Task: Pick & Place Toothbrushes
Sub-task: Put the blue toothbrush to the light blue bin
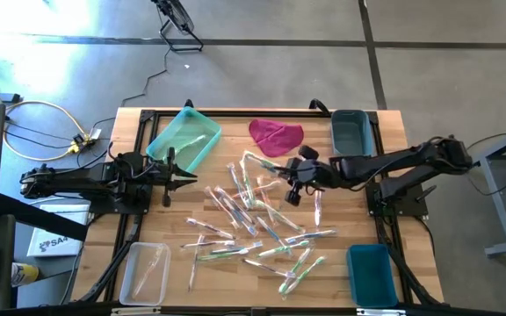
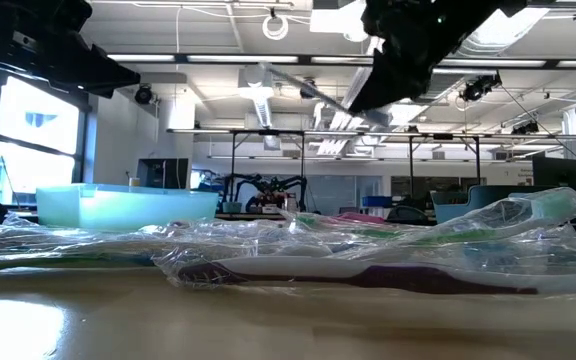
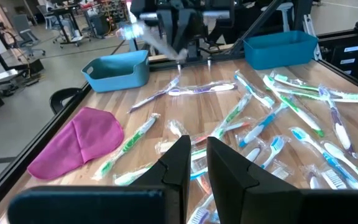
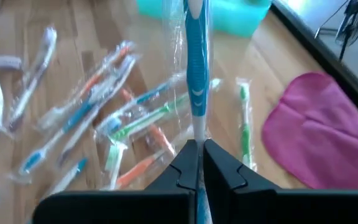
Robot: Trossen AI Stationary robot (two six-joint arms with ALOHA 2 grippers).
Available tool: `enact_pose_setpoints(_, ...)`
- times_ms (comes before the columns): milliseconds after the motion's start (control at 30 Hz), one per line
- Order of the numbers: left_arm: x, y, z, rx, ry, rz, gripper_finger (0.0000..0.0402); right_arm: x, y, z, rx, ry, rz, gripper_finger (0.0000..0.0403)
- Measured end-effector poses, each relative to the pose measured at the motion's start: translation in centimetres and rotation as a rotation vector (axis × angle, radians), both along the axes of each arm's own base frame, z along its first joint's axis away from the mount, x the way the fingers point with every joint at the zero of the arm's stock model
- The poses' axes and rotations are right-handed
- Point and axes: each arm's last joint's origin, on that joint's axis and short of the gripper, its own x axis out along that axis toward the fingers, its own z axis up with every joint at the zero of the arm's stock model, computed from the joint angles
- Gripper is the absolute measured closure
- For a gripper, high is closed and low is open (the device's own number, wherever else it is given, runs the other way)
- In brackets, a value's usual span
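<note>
Several wrapped toothbrushes [image 1: 255,224] lie scattered flat on the wooden table [image 1: 341,215], also in the left wrist view [image 3: 272,118] and right wrist view [image 4: 98,106]. My right gripper [image 1: 292,181] hangs above the pile's far part, shut on a blue-handled toothbrush [image 4: 196,68] in a clear wrapper. That toothbrush also shows in the low view [image 2: 313,95] at the raised gripper [image 2: 388,60]. My left gripper [image 1: 176,173] waits at the table's left side, its fingers [image 3: 180,163] a narrow gap apart, with nothing between them. My right gripper pinches the blue toothbrush by its neck between the two fingers. The fingers slant down from the table's right side. The brush sticks out ahead of the fingertips, in line with them, lifted clear of the table and the pile.
A magenta cloth [image 1: 276,136] lies at the far middle. A light teal tray [image 1: 183,139] sits far left, a dark teal bin [image 1: 351,132] far right, a blue bin [image 1: 372,274] near right, a clear bin [image 1: 143,272] near left.
</note>
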Motion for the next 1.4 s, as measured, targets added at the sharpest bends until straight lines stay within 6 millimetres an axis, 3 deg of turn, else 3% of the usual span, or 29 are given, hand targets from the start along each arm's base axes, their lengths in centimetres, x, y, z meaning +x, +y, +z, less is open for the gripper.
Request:
enact_pose_setpoints(433, 0.0, 0.0, 0.0, 0.000, 0.000, 0.000, 0.0352, -0.6, -0.3, 1.0, -0.039, -0.045, -0.070, 0.0399)
enact_pose_setpoints(700, 0.0, 0.0, 0.0, 0.000, 0.000, 0.000, 0.0352, -1.3, -1.2, 0.9, -0.025, -0.032, -0.244, 0.0399)
enact_pose_setpoints(1100, 0.0, 0.0, 0.0, 0.000, 0.001, 0.000, 0.0352, -3.6, -6.2, 0.5, 0.002, 0.093, -0.475, 0.0399)
enact_pose_setpoints(1400, 0.0, 0.0, 0.0, 0.000, 0.002, 0.000, 0.0352, -7.3, -10.6, -0.9, 0.087, 0.309, -0.765, 0.0399)
